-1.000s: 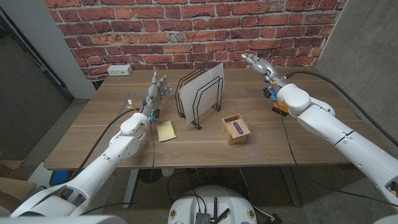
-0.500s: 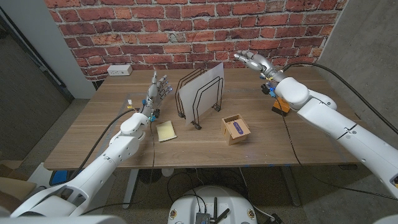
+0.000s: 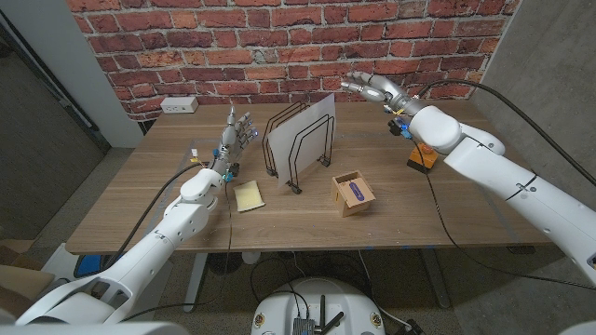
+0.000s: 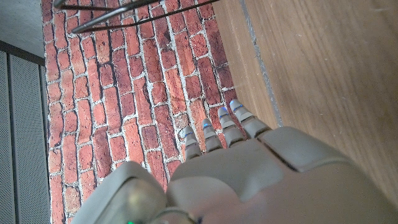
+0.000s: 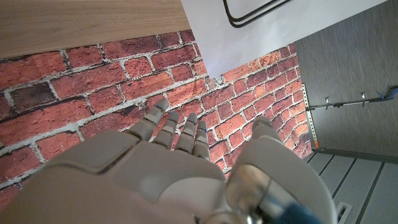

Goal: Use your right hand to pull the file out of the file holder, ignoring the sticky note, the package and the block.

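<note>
From the head view, the file (image 3: 311, 130) stands upright in a middle slot of the black wire file holder (image 3: 289, 149), with wires on both sides, its top corner rising above the wires. That leaves the free edge open to a reach from the right. The right hand (image 3: 371, 87) hangs in the air near that top corner, apart from it, fingers apart and pointing towards the file, grasping nothing; I judge it is lining up for a pinch on the corner. The left hand (image 3: 238, 131) stands just beside the holder's other side, fingers upward and apart, holding nothing (probably parked out of the way). The sticky note (image 3: 248, 195) lies in front of the holder, the package (image 3: 354, 193) sits below the file's side, and an orange block (image 3: 420, 158) rests under the right arm; none lies between hand and file. A white power strip (image 3: 179, 105) sits at the table's (image 3: 140, 200) far edge by the brick wall.

In the left wrist view, the left hand (image 4: 236, 162) shows straight fingers against the brick wall, with holder wires (image 4: 124, 14) beyond.

In the right wrist view, the right hand (image 5: 168, 162) shows empty fingers aimed towards the file (image 5: 261, 28), a gap between them.
</note>
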